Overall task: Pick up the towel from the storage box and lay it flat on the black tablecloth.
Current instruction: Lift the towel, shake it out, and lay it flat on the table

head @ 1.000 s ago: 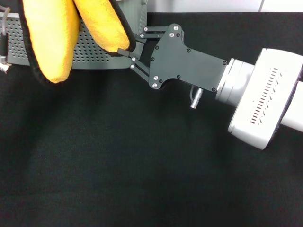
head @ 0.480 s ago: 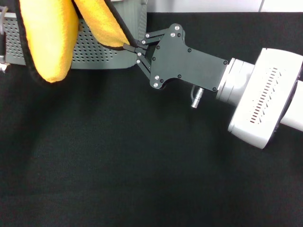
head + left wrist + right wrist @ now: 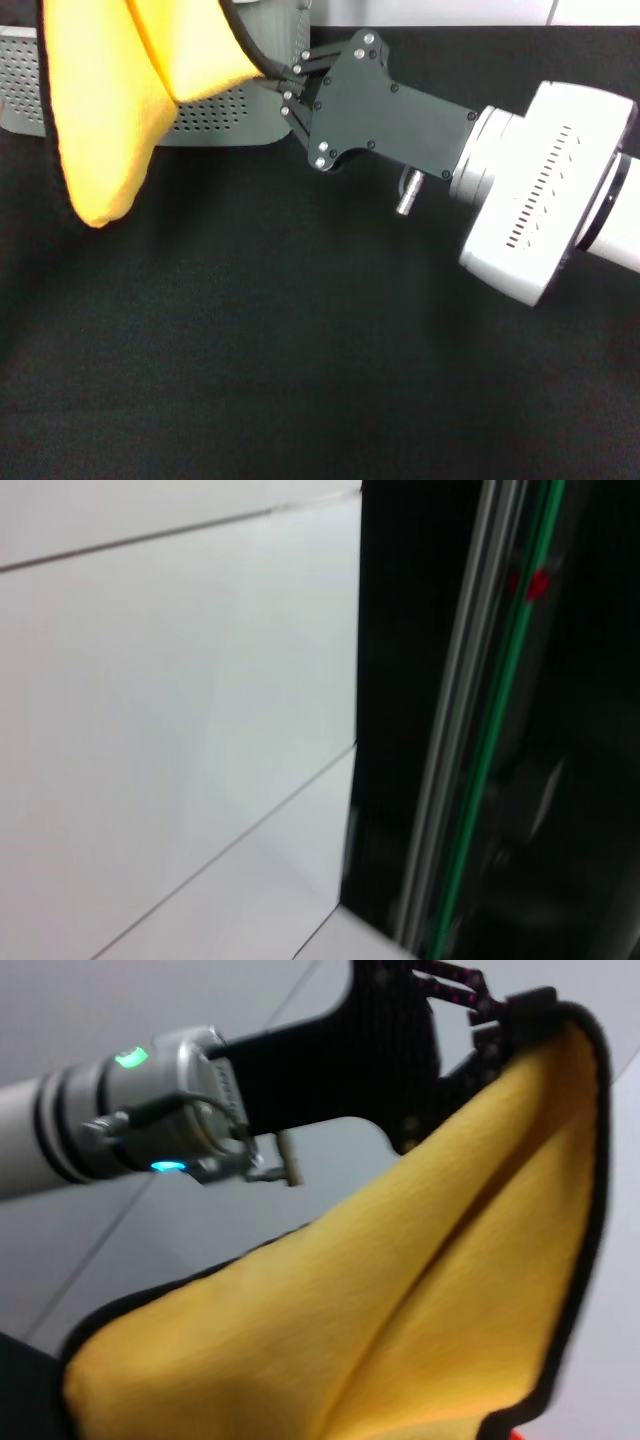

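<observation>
The yellow-orange towel (image 3: 100, 110) hangs in the air at the far left, in front of the grey storage box (image 3: 235, 115). It sags in a fold above the black tablecloth (image 3: 300, 350). My right gripper (image 3: 272, 78) is shut on the towel's dark-edged right corner. My left gripper is outside the head view. In the right wrist view the left gripper (image 3: 512, 1015) pinches the far corner of the towel (image 3: 400, 1310), which stretches between the two grippers.
The storage box stands at the tablecloth's far edge, behind the towel. A white wall runs behind the table. The left wrist view shows only white panels and a dark post with a green stripe (image 3: 500, 730).
My right gripper has closed on the towel's right edge and moved slightly up and left. The towel's two hanging lobes have merged into one wider sheet, and its lower tip hangs lower.
</observation>
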You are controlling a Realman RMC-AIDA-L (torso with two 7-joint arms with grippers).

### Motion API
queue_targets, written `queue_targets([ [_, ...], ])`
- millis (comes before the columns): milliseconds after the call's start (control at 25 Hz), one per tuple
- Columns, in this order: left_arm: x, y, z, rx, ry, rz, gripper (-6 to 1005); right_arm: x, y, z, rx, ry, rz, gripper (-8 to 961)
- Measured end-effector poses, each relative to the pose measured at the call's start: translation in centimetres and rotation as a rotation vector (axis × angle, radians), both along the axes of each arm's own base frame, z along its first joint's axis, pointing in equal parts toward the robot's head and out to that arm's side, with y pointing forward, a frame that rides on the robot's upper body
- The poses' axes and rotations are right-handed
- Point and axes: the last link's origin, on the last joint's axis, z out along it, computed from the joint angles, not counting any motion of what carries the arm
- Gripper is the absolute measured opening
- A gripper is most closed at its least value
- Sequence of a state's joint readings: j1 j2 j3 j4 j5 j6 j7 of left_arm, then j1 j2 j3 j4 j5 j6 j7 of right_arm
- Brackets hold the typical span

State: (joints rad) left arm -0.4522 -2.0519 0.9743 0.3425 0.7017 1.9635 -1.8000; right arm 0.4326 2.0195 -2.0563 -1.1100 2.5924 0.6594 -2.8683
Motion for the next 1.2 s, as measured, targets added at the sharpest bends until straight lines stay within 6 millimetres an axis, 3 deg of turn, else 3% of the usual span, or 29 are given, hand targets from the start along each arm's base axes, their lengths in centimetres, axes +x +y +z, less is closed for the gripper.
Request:
queue_targets([
  [280, -2.4, -1.1, 0.1, -0.042, 0.227, 0.056, 24, -1.9, -0.6, 2.1, 0.043, -0.032, -0.095, 15],
  [640, -4.3, -3.2, 1.8, -0.100, 0.389, 0.047, 26, -3.2, -2.9, 8.5, 0.065, -0.035, -0.110, 15],
  [880, -4.8, -3.6, 2.3, -0.158, 0.455, 0.035, 27, -2.6, -3.2, 11.7, -0.011, -0.058, -0.118, 15],
  [1200, -4.6, -4.4, 2.2, -0.229, 0.508, -0.024, 28, -1.0, -4.3, 14.1, -0.127, -0.111, -0.113, 15],
])
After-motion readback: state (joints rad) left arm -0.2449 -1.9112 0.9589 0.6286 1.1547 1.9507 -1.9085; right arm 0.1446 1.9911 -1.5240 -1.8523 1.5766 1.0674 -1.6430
